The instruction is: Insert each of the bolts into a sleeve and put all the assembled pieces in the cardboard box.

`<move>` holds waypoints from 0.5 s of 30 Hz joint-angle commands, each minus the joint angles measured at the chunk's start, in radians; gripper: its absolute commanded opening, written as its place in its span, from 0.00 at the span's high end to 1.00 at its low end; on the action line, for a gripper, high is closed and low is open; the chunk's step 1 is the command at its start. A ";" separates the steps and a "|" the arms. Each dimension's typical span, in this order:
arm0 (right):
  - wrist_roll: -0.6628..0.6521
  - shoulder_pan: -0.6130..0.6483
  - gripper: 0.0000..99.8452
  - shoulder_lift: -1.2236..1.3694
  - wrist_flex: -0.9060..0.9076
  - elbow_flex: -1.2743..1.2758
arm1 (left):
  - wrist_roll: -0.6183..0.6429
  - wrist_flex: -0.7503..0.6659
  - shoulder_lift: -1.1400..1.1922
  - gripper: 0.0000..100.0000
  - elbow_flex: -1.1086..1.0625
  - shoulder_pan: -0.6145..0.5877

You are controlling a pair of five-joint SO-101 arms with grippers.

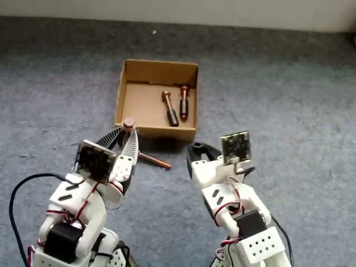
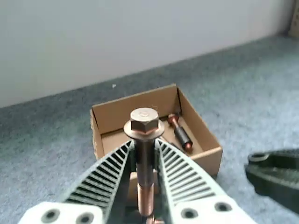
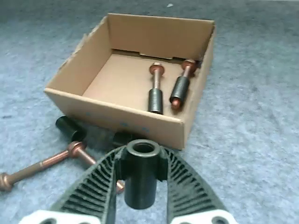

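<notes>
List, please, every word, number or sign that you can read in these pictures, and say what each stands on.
No text can be read.
The box bears faint blue marks on its outer front wall: too blurred to read.
Nothing else shows any print.

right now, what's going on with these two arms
The left claw grips a bolt upright while the right claw holds a black sleeve, both in front of the cardboard box. Two assembled pieces already lie in it. Some loose bolts and two spare sleeves lie on the carpet by its front wall.
</notes>
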State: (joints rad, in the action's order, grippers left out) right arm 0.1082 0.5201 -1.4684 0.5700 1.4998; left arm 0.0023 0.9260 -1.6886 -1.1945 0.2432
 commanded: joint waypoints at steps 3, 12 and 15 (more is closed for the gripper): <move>-0.092 0.160 0.99 -0.022 -0.068 0.074 | 0.117 -0.149 -0.067 0.99 -0.047 -0.002; -0.201 0.236 0.99 -0.022 -0.460 0.337 | 0.245 -0.172 -0.074 0.99 -0.074 0.051; -0.199 0.242 0.99 -0.022 -0.464 0.326 | 0.245 -0.169 -0.074 0.99 -0.074 0.108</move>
State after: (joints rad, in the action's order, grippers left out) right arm -0.0821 0.7457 -1.4760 0.1465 1.6763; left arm 0.2340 0.7848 -1.7545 -1.2758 0.2800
